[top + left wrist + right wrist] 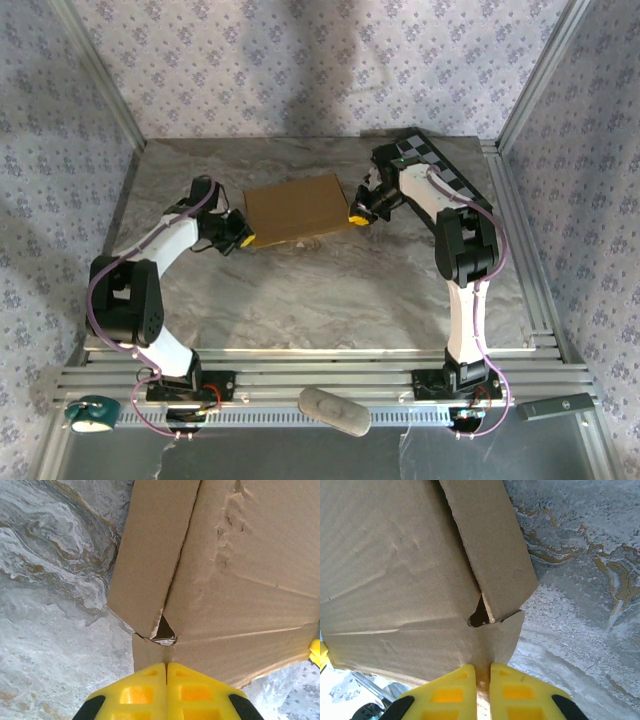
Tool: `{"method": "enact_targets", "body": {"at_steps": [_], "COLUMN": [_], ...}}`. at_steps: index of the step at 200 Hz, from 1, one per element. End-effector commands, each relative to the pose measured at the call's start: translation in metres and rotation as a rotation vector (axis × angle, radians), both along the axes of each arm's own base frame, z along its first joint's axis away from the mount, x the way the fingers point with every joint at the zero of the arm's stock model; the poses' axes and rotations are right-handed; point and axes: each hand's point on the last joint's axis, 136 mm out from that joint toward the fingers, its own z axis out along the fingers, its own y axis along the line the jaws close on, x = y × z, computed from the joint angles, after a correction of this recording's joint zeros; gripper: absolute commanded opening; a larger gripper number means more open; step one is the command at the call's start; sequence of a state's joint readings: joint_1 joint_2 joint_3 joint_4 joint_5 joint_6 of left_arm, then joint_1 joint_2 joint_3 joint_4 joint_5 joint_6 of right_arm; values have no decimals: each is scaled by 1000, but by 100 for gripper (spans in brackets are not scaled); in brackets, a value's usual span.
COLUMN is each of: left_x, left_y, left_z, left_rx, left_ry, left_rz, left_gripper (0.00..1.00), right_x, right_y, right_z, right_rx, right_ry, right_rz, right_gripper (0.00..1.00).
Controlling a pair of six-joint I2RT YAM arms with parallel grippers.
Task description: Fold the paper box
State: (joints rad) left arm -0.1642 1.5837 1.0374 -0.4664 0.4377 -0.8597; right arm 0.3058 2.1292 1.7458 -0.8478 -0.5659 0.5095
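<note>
paper box (240, 580): runs off the top and right edges in the left wrist view
left gripper (166, 666): jaws cut off by the bottom edge
checkerboard panel (432, 152): partly behind the right arm (455, 235)
grey lump (333, 410) on the front rail: too blurred to name

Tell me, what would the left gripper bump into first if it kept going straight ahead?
The paper box. The left gripper has its shut tips right at the box's corner, so cardboard lies straight ahead, seemingly with no gap.

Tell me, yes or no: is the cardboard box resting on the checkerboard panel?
No, the cardboard box is set apart from the checkerboard panel, which lies off at the far right corner.
</note>
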Motion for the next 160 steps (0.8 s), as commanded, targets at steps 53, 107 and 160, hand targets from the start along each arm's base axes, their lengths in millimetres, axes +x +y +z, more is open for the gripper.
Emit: {"method": "enact_targets", "body": {"at_steps": [53, 107, 160], "left_x": [-8, -6, -5], "left_y": [-19, -19, -19], "left_z": [24, 22, 20], "left_rx": [-130, -129, -128], "left_ry": [-27, -24, -17], "left_rz": [-56, -55, -54], "left_gripper": [20, 15, 5], "right_x": [-4, -1, -3], "right_y": [18, 17, 13], "right_z": [17, 20, 18], "right_rx": [84, 85, 72], "right_ry": [55, 68, 83], "right_rz": [7, -11, -22], "right_gripper": [14, 16, 9]}}
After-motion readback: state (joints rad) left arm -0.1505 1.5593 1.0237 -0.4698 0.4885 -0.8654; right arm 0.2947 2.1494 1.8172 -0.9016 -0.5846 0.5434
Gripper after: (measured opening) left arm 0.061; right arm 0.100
